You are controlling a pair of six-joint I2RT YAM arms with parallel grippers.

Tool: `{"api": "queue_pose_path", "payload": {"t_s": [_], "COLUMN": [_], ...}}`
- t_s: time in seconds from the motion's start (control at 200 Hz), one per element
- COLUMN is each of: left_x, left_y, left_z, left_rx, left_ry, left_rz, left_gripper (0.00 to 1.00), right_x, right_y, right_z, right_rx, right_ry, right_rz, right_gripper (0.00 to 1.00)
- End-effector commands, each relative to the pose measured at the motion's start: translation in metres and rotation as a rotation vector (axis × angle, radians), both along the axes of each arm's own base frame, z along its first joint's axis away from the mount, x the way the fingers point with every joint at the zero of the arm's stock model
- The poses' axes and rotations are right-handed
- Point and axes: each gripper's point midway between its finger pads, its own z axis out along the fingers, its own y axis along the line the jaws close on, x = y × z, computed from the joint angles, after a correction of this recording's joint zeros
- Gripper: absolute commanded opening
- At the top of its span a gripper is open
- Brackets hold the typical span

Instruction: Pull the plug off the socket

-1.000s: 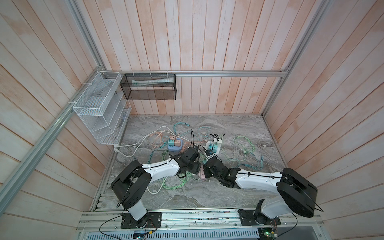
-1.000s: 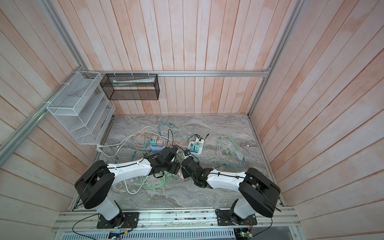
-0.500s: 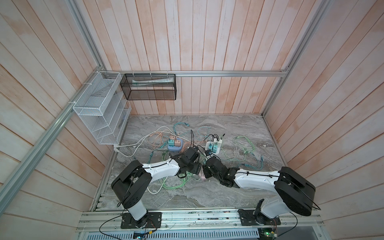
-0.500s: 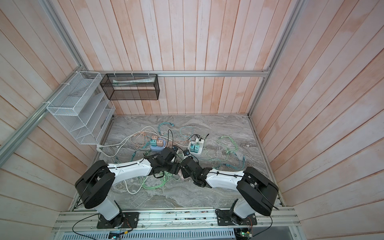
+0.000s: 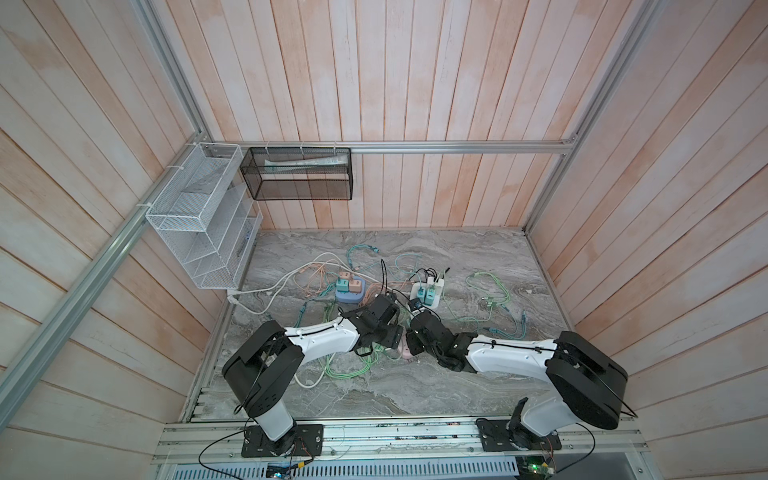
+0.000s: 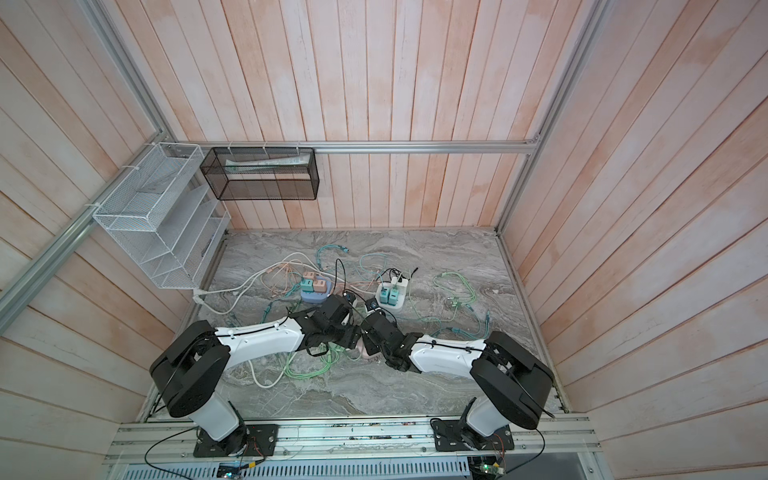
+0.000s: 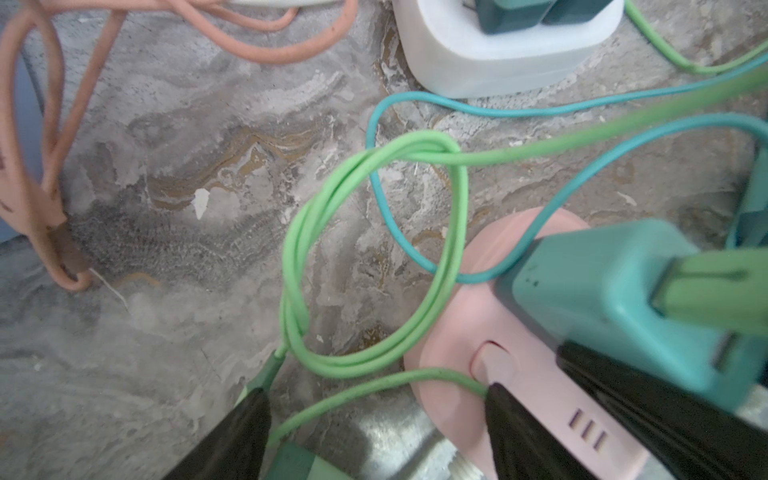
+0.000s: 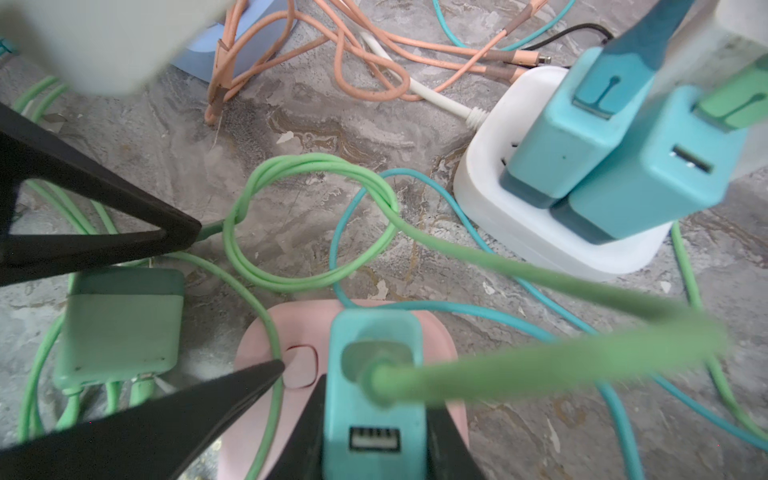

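Observation:
A teal plug (image 8: pixel 374 399) with a green cable stands upright in the pink socket (image 8: pixel 257 349) on the marble table. My right gripper (image 8: pixel 374 415) is shut on the plug, one black finger on each side of it. My left gripper (image 7: pixel 374 415) is open. One of its fingers (image 7: pixel 511 424) presses on the socket's top beside the button, and the other sits on the table among green cable. In the left wrist view the plug (image 7: pixel 602 291) rises from the socket (image 7: pixel 449 332). In both top views the two grippers meet over the socket (image 5: pixel 402 352).
A white socket (image 8: pixel 540 232) holding two teal plugs stands just behind, and a blue socket (image 5: pixel 350 293) with more plugs is further left. A loose mint charger (image 8: pixel 120 324) lies beside the pink socket. Green, teal and peach cables tangle across the table (image 5: pixel 415 390). Wire baskets (image 5: pixel 199 220) hang on the left wall.
My right gripper's jaws have closed in onto the sides of the teal plug. The left arm has stayed where it was, with its jaws as wide as before.

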Motion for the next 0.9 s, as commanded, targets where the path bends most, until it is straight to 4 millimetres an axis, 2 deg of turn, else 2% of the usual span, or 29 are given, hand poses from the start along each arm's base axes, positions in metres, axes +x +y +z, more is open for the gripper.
{"api": "queue_pose_path", "payload": {"t_s": [0.0, 0.09, 0.265, 0.54, 0.725, 0.895], "left_x": [-0.014, -0.015, -0.016, -0.018, -0.016, -0.016], "left_y": [0.007, 0.006, 0.003, 0.008, 0.005, 0.003], "left_z": [-0.019, -0.021, -0.025, -0.031, -0.027, -0.027], "left_rx": [0.035, 0.038, 0.039, 0.068, 0.056, 0.051], "left_ry": [0.064, 0.072, 0.099, 0.105, 0.093, 0.091], "left_rz": [-0.007, -0.008, -0.015, -0.012, -0.011, -0.011], "left_gripper": [0.83, 0.83, 0.83, 0.83, 0.83, 0.83], "right_x": [0.001, 0.001, 0.002, 0.007, 0.003, 0.0], "right_y": [0.012, 0.014, 0.012, 0.021, 0.035, 0.036], "right_z": [0.009, 0.014, 0.02, 0.026, 0.017, 0.015], "right_rx": [0.012, 0.021, 0.01, 0.017, -0.006, 0.021], "right_ry": [-0.007, -0.02, -0.038, -0.042, -0.006, 0.007], "right_rz": [0.045, 0.058, 0.058, 0.068, 0.092, 0.077], "right_gripper": [0.18, 0.16, 0.05, 0.02, 0.01, 0.0]}}
